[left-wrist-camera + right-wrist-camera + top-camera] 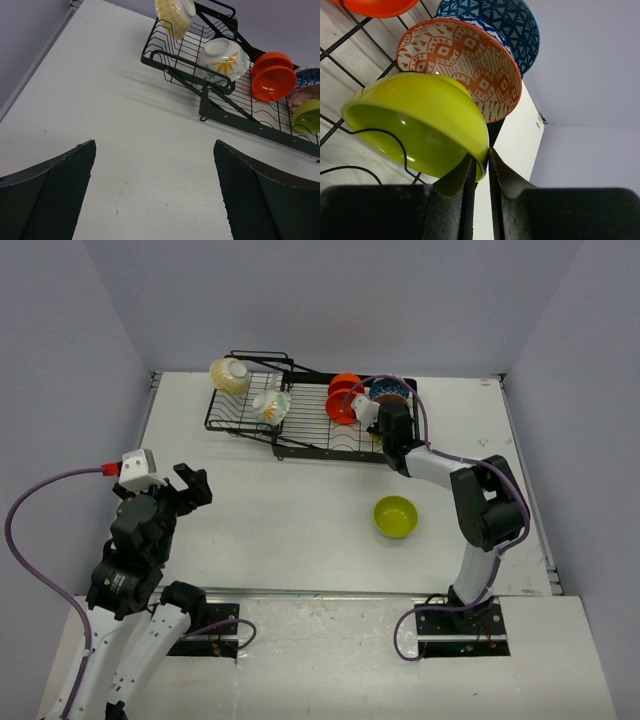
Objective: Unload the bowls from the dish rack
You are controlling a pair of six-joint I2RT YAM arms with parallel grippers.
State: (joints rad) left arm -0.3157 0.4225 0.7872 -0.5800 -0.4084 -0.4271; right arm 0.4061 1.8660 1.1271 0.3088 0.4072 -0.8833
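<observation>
The black wire dish rack (310, 430) stands at the back of the table. In it are a cream bowl with yellow dots (230, 375), a white bowl with a yellow flower (271, 405), orange-red bowls (343, 398) and a blue patterned bowl (390, 390). My right gripper (481, 159) is shut on the rim of a lime green bowl (420, 125) that leans in the rack (350, 55) against a pinkish patterned bowl (465, 65). Another lime green bowl (396, 516) sits upright on the table. My left gripper (154, 145) is open and empty above bare table, well short of the rack (235, 112).
The right arm (470, 490) reaches from the near right edge to the rack's right end. The left arm (140, 530) is at the near left, with a purple cable looping beside it. Grey walls enclose the white table (280, 510) at the back and sides.
</observation>
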